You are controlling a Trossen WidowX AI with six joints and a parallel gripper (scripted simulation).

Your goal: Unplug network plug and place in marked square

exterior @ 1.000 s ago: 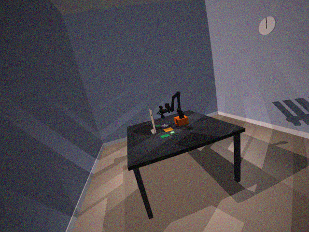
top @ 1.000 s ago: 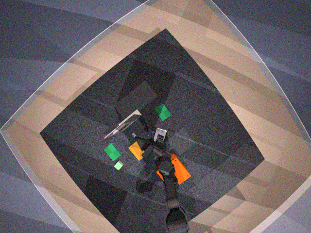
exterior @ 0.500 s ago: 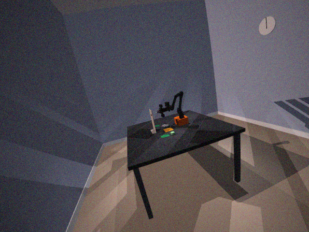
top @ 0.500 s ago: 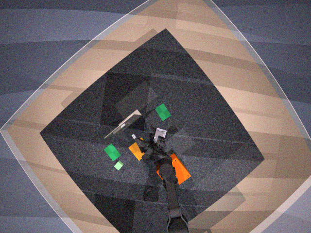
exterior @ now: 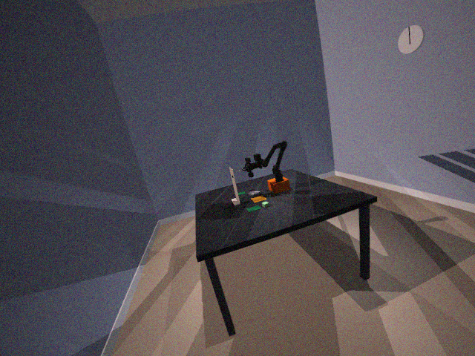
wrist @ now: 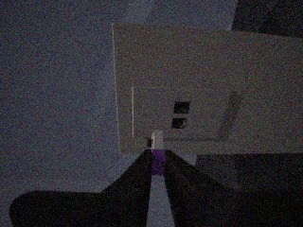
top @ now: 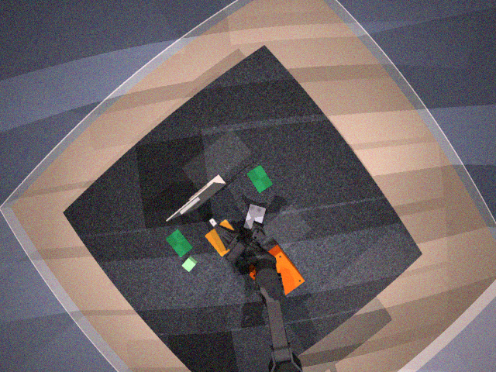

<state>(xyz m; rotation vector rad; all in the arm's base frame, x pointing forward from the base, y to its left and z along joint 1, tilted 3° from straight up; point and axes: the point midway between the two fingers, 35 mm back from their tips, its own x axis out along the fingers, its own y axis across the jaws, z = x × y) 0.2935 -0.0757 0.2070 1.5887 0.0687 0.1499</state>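
The upright panel (top: 208, 192) (exterior: 234, 186) (wrist: 142, 57) stands on the table. Its raised plate shows two dark openings in the wrist view, both with no plug in them. My gripper (top: 217, 226) (exterior: 244, 169) (wrist: 156, 155) is shut on the plug (top: 212, 222) (wrist: 158, 141), which has a pale front and a purple part between the fingertips. The plug is out of the socket, apart from the panel and high above the table. Flat on the table lie an orange patch (top: 216, 242) (exterior: 258, 199), partly under the gripper, two green patches (top: 259, 178) (top: 179, 242) and a pale grey patch (top: 255, 214). I cannot tell which is the marked square.
A small light green block (top: 189, 264) (exterior: 265, 204) lies beside the nearer green patch. My arm's orange base (top: 289, 273) (exterior: 278, 185) stands on the dark table (top: 280, 91) (exterior: 237, 230). A pale foot (exterior: 234, 201) sits at the bottom of the panel.
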